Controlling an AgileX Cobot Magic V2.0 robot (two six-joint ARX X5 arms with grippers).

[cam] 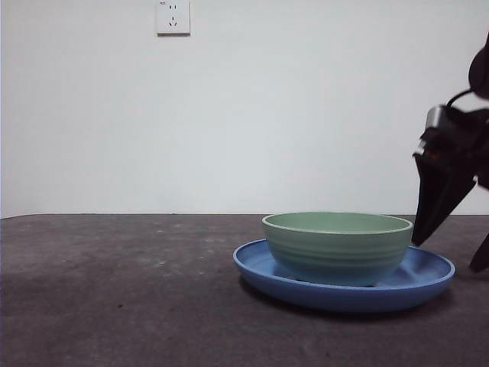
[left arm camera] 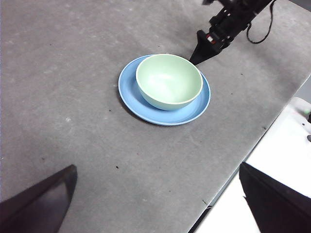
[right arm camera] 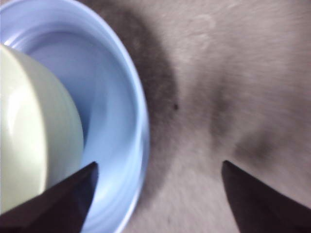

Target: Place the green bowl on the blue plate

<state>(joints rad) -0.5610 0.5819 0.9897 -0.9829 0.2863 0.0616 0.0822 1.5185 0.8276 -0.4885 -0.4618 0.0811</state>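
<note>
A: Bowl status?

B: From my console, the green bowl (cam: pixel 337 246) sits upright on the blue plate (cam: pixel 260 264), off-centre, crowding one side of the rim. Plate lies flat on the grey table (cam: pixel 114 290).

A: Right pincer?

B: The right gripper (right arm camera: pixel 158 187) has its jaws spread wide, nothing held between them, only the plate's rim and bare table there. One of its jaws hangs over the plate's rim with the bowl wall just beyond it; the other jaw is out over the table. No contact with bowl or plate that I can see. In the front view it's the dark arm (cam: pixel 447 180) coming in at the right edge, its tip close beside the bowl rim.

A: And the left?

B: The left gripper (left arm camera: pixel 160 204) has jaws wide apart too, holding nothing. It's high up and well away; plate (left arm camera: pixel 138 102) and bowl (left arm camera: pixel 168 80) lie far ahead of it, roughly between its jaw lines. The right arm (left arm camera: pixel 221 29) shows on the far side of the plate from it, its tip by the plate rim.

A: Anything else?

B: Wall socket (cam: pixel 173 17) on the white wall, behind everything.
</note>
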